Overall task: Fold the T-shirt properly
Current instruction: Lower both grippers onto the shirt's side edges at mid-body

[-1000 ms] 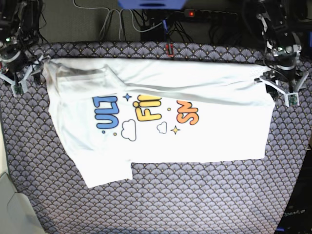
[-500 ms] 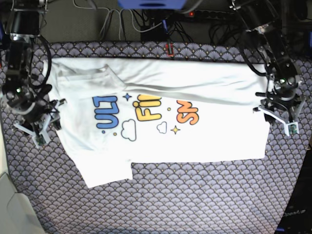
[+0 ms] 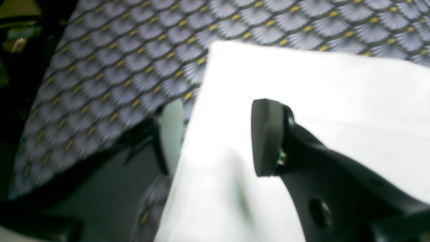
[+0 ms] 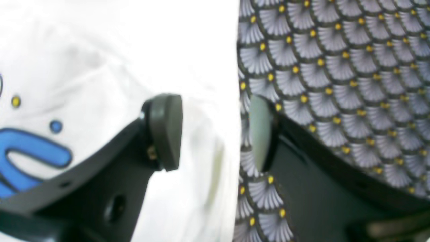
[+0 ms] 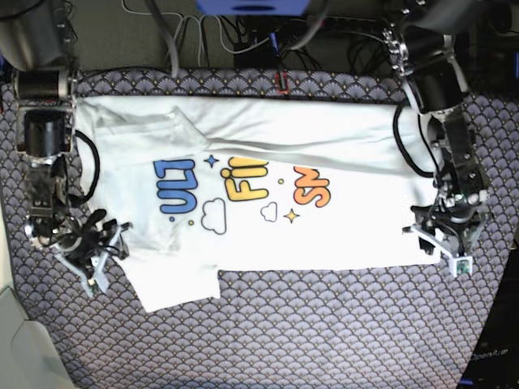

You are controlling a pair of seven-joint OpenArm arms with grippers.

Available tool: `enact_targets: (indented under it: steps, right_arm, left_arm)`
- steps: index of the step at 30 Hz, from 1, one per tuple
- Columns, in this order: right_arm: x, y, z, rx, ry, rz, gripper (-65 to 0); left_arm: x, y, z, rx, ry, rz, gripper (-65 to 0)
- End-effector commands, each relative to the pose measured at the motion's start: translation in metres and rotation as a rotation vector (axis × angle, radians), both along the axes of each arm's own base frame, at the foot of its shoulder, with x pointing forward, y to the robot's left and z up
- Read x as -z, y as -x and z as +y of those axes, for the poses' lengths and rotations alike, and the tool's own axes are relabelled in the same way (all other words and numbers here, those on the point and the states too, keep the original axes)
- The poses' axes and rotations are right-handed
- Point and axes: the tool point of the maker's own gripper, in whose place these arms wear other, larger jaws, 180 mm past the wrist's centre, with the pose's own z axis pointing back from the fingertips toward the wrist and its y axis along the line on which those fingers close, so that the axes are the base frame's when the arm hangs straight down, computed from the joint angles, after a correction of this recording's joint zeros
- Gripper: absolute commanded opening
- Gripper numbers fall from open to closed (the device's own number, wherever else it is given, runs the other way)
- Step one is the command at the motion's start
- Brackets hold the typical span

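The white T-shirt point(image 5: 340, 235) lies spread on the patterned tablecloth point(image 5: 324, 324), print up, its far part folded over the top of the lettering. At the shirt's near right corner my left gripper point(image 5: 440, 250) stands open. In the left wrist view one finger point(image 3: 265, 137) is over the T-shirt point(image 3: 336, 84) and the other is beside its edge, so the left gripper point(image 3: 218, 137) straddles the hem. By the sleeve on the left, my right gripper point(image 5: 105, 261) is open. In the right wrist view the right gripper point(image 4: 213, 132) likewise straddles the edge of the T-shirt point(image 4: 134, 40).
Cables and a power strip point(image 5: 324, 23) run along the back beyond the cloth. A pale grey object point(image 5: 16, 348) sits at the near left corner. Both arms' upper links point(image 5: 45, 130) point(image 5: 434, 81) stand over the shirt's far corners.
Both grippers have travelled from the shirt's far corners toward the near side along its left and right edges. The shirt has not moved.
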Motion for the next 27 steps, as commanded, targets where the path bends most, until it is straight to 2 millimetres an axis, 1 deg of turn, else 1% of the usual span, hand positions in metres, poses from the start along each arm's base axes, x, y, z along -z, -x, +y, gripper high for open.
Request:
enact_targets:
  steps: [1, 3, 7, 11, 18, 21, 23, 27]
  right_arm:
    - [-0.022, -0.019, -0.008, 0.013, -0.009, -0.065, -32.4]
    - [-0.019, -0.024, -0.011, 0.033, -0.039, -0.067, -32.4]
    - [-0.015, -0.03, -0.017, 0.062, -0.082, -0.081, -32.4]
    - [-0.01, -0.029, -0.018, 0.072, -0.106, -0.096, -32.4]
    - [-0.008, -0.028, -0.018, 0.074, -0.108, -0.1, -32.8]
    - [-0.009, -0.031, -0.028, 0.13, -0.084, -0.114, -33.5]
    - [-0.008, -0.031, -0.033, 0.158, -0.073, -0.119, -36.4]
    - [-0.002, -0.026, -0.032, 0.155, -0.083, -0.132, -47.5]
  left_arm:
    - [-0.021, -0.014, 0.007, -0.002, -0.022, -0.07, -32.7]
    - [-0.02, -0.022, 0.003, 0.014, -0.018, -0.089, -32.7]
    - [-0.01, -0.034, 0.0, 0.015, 0.014, -0.093, -32.7]
    - [0.0, -0.035, -0.002, 0.017, 0.028, -0.102, -32.7]
    - [0.016, -0.038, -0.006, 0.021, 0.054, -0.108, -32.7]
    - [0.02, -0.038, -0.007, 0.019, 0.06, -0.1, -32.8]
    - [0.02, -0.038, -0.007, 0.019, 0.06, -0.1, -32.8]
    - [0.014, -0.041, -0.006, 0.02, 0.056, -0.113, -32.8]
